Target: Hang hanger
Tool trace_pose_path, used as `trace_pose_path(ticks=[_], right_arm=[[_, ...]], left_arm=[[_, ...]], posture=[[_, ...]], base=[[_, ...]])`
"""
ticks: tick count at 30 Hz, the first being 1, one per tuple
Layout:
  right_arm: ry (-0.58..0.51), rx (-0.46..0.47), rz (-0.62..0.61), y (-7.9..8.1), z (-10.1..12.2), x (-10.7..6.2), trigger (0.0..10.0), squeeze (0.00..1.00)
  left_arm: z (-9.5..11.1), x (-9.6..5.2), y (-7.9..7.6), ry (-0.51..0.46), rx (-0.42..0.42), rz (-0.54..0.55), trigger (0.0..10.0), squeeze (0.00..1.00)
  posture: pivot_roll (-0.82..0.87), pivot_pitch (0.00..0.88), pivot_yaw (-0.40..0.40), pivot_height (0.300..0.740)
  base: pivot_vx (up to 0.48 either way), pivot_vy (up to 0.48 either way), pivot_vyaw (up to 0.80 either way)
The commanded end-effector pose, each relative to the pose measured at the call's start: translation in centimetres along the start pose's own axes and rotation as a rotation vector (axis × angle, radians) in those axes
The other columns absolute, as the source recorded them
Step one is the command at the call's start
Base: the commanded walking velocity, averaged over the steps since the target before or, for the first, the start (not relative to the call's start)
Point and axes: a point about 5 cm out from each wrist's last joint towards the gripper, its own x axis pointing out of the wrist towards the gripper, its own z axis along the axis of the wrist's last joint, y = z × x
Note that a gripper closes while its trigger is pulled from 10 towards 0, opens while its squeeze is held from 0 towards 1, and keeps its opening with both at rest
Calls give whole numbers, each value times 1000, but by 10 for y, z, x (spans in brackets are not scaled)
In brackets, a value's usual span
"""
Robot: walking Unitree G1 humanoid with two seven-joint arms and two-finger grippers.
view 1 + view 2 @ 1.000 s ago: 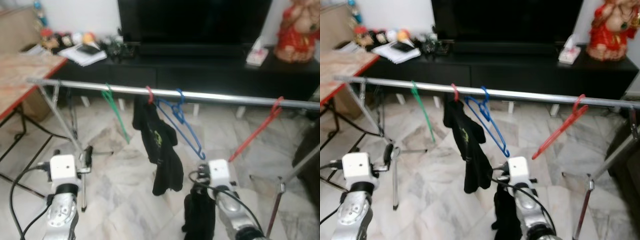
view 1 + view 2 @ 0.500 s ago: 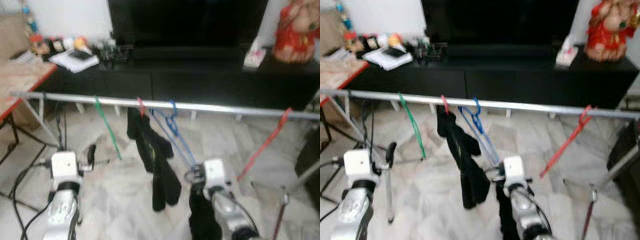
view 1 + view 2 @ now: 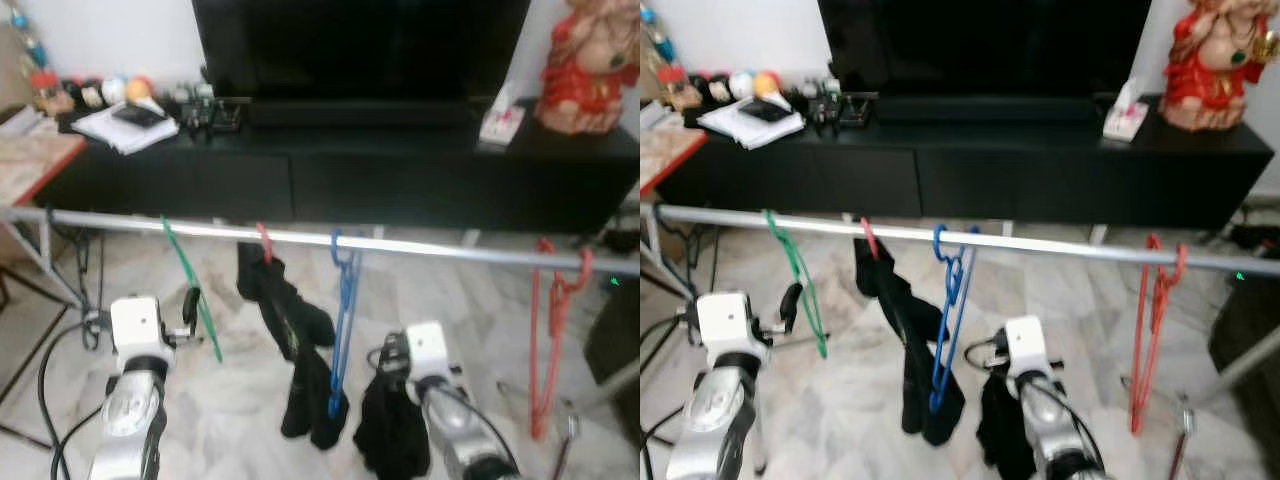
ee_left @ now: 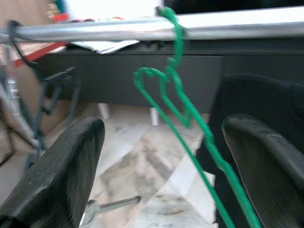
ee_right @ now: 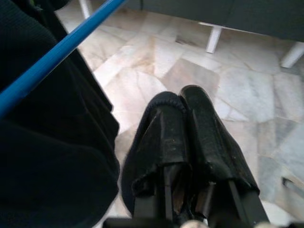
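A silver rail [image 3: 440,247] runs across in front of me. On it hang a green hanger [image 3: 192,292], a red hook carrying a black garment [image 3: 290,325], a blue hanger [image 3: 343,320] and a red hanger [image 3: 548,340]. My left gripper [image 4: 164,129] is open below the rail, and the green hanger [image 4: 190,114] hangs ahead of its fingers [image 3: 190,303] without touching them. Lower down, beside the blue hanger [image 5: 52,61], my right gripper [image 5: 183,102] is shut on a second black garment [image 3: 390,432], which hangs under that arm.
Behind the rail stands a low black TV cabinet [image 3: 400,170] with a TV, papers [image 3: 125,120], a tissue box [image 3: 500,125] and a red figurine [image 3: 590,65]. A wooden table [image 3: 30,160] and the rack's legs [image 3: 45,260] are on the left. The floor is marble.
The whole picture has shifted, so the camera moved. The blue and red hangers, slanted before, now hang straight down. My left gripper stands closer to the green hanger.
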Motion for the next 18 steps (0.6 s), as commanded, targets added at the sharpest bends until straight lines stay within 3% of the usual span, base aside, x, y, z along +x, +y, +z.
trace_pose_path(ticks=[1,8,18], right_arm=[[-7,-7,-8,-5,2,0,10000,0],[-7,-6,-4,-4,3,1,10000,0],[-6,-5,-1,-4,4,2,10000,0]], left_arm=[[16,8,-1,-5,0,3,10000,0],[28,24,-10,69,-72,-16,10000,0],[26,44,-10,209,-60,32,10000,0]], posture=[[-95,0,67,740],[-95,0,67,740],[-90,0,63,740]], base=[[0,0,0],[0,0,0],[0,0,0]])
